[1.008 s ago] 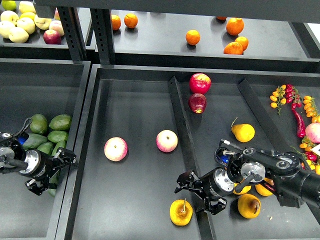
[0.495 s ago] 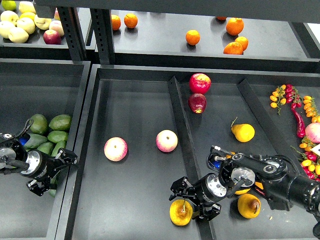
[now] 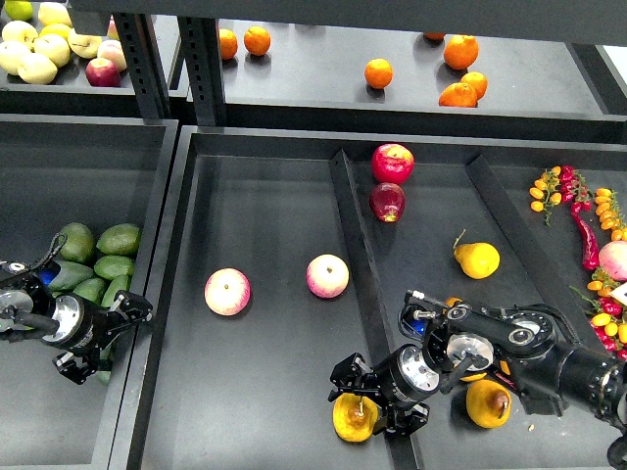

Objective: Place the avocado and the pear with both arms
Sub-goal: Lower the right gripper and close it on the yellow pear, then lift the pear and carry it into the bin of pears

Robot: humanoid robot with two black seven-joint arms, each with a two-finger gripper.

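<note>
Several dark green avocados (image 3: 96, 262) lie piled in the left bin. My left gripper (image 3: 108, 340) is open at the pile's lower right edge, its fingers on either side of the lowest avocado, which is mostly hidden. A yellow-orange pear (image 3: 353, 417) with a brown stem lies at the front, just left of the slanted divider. My right gripper (image 3: 372, 399) is open directly over this pear, its fingers spread on either side. More pears lie in the right compartment, one further back (image 3: 476, 259) and one at the front (image 3: 487, 402); another is partly hidden under my right arm.
Two pink-yellow apples (image 3: 226, 291) (image 3: 327, 275) lie in the middle compartment. Two red apples (image 3: 391, 163) lie further back. A slanted divider (image 3: 355, 255) separates the compartments. Peppers and small tomatoes (image 3: 588, 220) lie at the right. Oranges (image 3: 377, 72) sit on the back shelf.
My right gripper has moved left and down, from beside the divider to over the front pear. My left gripper has barely moved.
</note>
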